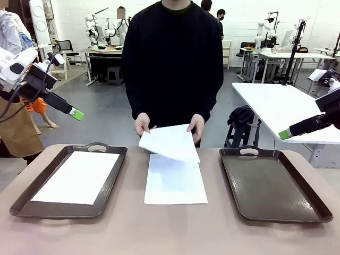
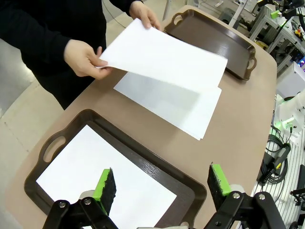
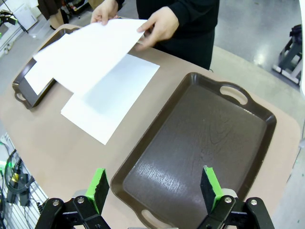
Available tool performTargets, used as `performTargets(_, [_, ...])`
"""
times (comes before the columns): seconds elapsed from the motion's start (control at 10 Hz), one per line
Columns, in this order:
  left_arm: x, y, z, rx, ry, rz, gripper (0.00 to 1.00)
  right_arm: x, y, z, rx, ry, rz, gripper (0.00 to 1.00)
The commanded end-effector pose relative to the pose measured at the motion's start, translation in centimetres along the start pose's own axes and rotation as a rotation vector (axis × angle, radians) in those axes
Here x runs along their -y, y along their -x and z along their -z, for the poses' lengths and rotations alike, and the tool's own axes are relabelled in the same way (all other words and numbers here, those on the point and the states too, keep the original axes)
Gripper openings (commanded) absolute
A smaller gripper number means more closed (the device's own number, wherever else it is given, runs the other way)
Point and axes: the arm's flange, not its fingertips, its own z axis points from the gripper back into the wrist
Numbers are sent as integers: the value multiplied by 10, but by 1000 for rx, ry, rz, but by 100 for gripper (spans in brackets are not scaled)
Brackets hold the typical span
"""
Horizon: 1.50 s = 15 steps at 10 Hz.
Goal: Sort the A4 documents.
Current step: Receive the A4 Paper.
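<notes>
A4 documents [image 1: 175,183] lie stacked on the counter [image 1: 170,228] between the left tray [image 1: 58,211], which holds one sheet [image 1: 77,177], and the right tray [image 1: 276,186]. A person's hands [image 1: 196,126] hold another sheet [image 1: 170,142] just above the stack. The left end effector [image 2: 162,183] and right end effector [image 3: 153,187] hang released, jaws wide, at either side.

Plain white documents [image 1: 175,183], dark brown trays [image 1: 276,186]

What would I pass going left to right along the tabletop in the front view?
Left tray with an A4 sheet inside it → A4 sheet flat on the table → empty right tray.
</notes>
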Motion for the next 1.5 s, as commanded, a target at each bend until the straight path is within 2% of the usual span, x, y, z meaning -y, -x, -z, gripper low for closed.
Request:
performTargets(0.0, [0,0,0,-2,1,5,100,1,1,1,7,-17,4,100])
performTargets(1.4, [0,0,0,-2,1,5,100,1,1,1,7,-17,4,100])
